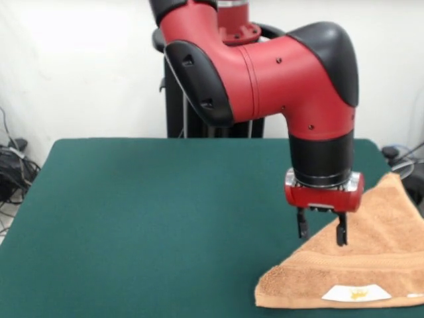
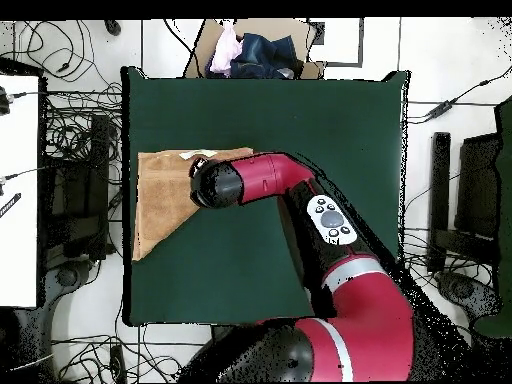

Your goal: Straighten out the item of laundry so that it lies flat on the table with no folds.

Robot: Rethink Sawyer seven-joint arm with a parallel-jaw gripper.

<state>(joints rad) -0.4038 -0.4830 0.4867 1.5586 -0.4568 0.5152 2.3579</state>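
In the front view the gripper (image 1: 322,234) is seen with its two fingers apart and empty, hanging just above the slanted folded edge of the peach-orange towel (image 1: 364,265), which is folded over into a triangle at one corner of the green table (image 1: 146,212) with its white label (image 1: 356,292) facing up near the front hem. In the overhead view the towel (image 2: 160,200) is shown against the table's (image 2: 300,120) edge, partly hidden by the arm's wrist, and the fingers cannot be made out there. The terry is judged soft, light and limp, best pinched at a free corner of the upper layer and drawn back across.
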